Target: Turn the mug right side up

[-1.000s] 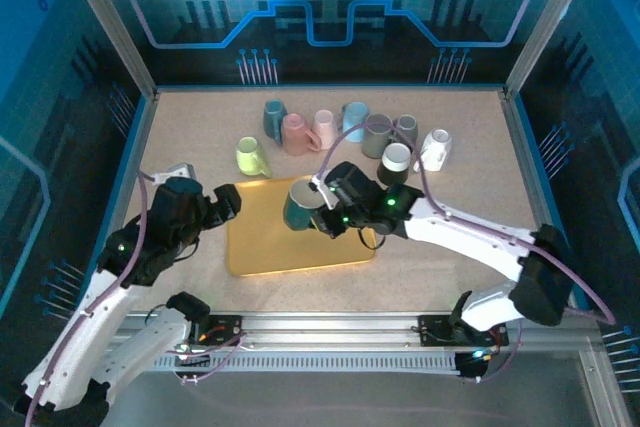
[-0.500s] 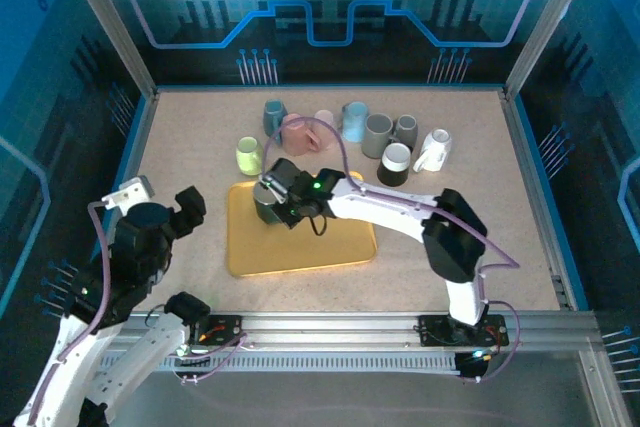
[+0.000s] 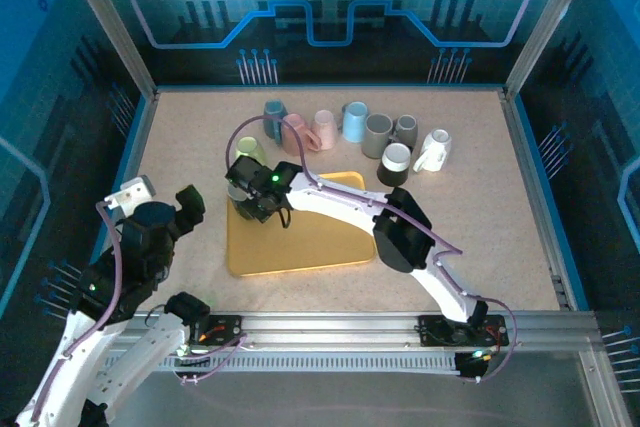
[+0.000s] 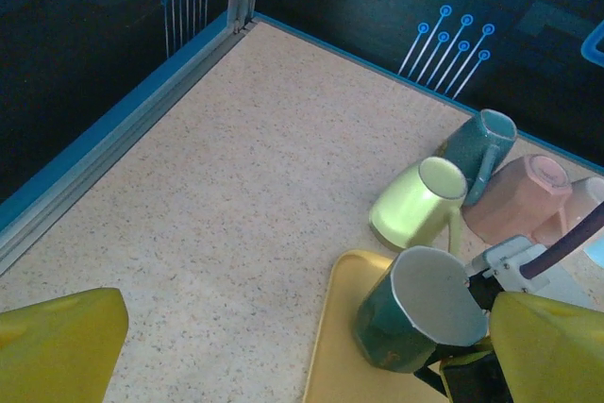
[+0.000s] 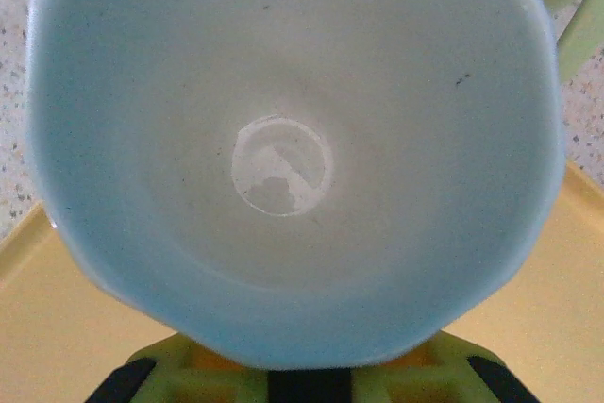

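Lately moved, so top view first. Carried within the last second from the middle of the yellow tray [image 3: 300,247] to its far-left corner: the dark teal mug [image 3: 241,190], pinched in the right gripper [image 3: 256,195] with that arm reaching well across. Pulled back meanwhile from the tray's left edge: the left gripper [image 3: 160,199], spread wide, holding nothing. Read as: turning apparently done on the way, placement the step in hand, release not yet made. Left wrist view next. Mouth of mug turned up and a little toward the tray's near side, pale interior showing; long axis near upright but leaning. Base low over the tray's far-left corner, contact with the tray not confirmable. Just beyond that corner, off the tray: a lime mug [image 4: 415,205] standing upside down, then a teal-grey mug [image 4: 481,143] and a pink mug [image 4: 524,195]. Own yellow fingers [image 4: 57,342] at the frame's lower corners, well apart, nothing between. Right wrist view last. Straight down the bore to the glossy bottom, so long axis roughly in line with the wrist; green fingers [image 5: 160,365] closed at the near rim, exact bite on the wall hidden; tray yellow at both lower corners. Judged right side up bar the lean. Needs levelling before letting go, else a risk of tipping off the corner toward the lime mug.
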Controlling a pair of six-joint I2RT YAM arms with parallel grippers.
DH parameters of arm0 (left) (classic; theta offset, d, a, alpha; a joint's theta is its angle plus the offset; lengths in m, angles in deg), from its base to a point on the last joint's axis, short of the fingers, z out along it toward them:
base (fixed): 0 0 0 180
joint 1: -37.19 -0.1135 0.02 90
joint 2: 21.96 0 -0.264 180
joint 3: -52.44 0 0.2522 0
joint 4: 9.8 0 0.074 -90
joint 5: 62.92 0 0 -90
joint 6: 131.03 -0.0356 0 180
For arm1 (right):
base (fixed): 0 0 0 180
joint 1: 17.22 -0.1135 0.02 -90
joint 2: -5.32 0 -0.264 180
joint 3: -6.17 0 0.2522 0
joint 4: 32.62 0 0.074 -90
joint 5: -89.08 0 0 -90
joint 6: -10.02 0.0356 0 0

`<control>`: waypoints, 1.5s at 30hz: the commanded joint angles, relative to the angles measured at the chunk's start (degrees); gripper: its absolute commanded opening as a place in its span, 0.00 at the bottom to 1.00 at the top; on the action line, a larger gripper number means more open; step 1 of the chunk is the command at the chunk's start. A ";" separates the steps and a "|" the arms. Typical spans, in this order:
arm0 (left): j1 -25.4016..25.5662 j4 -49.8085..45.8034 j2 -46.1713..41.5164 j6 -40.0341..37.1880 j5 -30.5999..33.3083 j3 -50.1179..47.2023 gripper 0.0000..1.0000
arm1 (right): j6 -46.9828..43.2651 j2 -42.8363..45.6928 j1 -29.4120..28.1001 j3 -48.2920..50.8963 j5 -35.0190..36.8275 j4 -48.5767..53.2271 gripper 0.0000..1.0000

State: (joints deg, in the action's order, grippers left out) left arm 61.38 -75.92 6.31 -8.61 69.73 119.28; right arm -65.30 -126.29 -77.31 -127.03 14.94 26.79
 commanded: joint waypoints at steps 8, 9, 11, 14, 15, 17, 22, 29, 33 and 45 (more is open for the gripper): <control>0.07 0.60 -0.15 -0.52 2.79 -0.83 0.99 | 0.51 -5.26 0.27 -7.92 2.34 -0.27 0.01; 0.03 0.73 -0.07 -0.50 2.80 -0.94 0.99 | 0.53 -5.41 0.32 -7.94 2.34 -0.59 0.02; -0.01 0.76 -0.06 -0.50 2.86 -1.02 0.99 | 0.69 -5.75 0.42 -8.00 2.71 -1.20 0.05; -0.08 0.85 0.17 -0.56 2.79 -1.05 0.99 | 1.16 -6.02 0.42 -7.85 3.71 -2.00 0.08; -0.05 0.85 0.22 -0.57 2.83 -1.04 0.99 | 1.38 -6.09 0.46 -7.69 3.98 -2.24 0.11; -0.10 0.85 0.31 -0.58 2.73 -1.05 0.99 | 1.73 -6.11 0.50 -7.34 4.36 -2.94 0.15; -0.24 1.03 0.66 -0.69 2.71 -1.17 0.99 | 2.89 -6.07 0.62 -6.27 5.12 -4.03 0.21; -0.48 1.30 1.43 -1.07 2.50 -1.17 0.99 | 2.81 -2.32 0.95 -1.08 2.58 -8.42 0.42; -0.60 1.62 1.77 -1.41 1.78 -1.31 0.99 | 1.91 2.25 0.94 3.93 0.68 -12.19 0.54; -0.55 3.67 5.39 -5.25 -8.88 0.01 0.99 | 1.36 23.02 4.02 23.45 -6.44 -19.81 0.68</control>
State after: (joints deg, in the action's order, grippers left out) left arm 61.14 -74.00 9.77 -11.21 66.19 118.56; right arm -64.40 -108.72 -75.59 -107.03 11.68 9.69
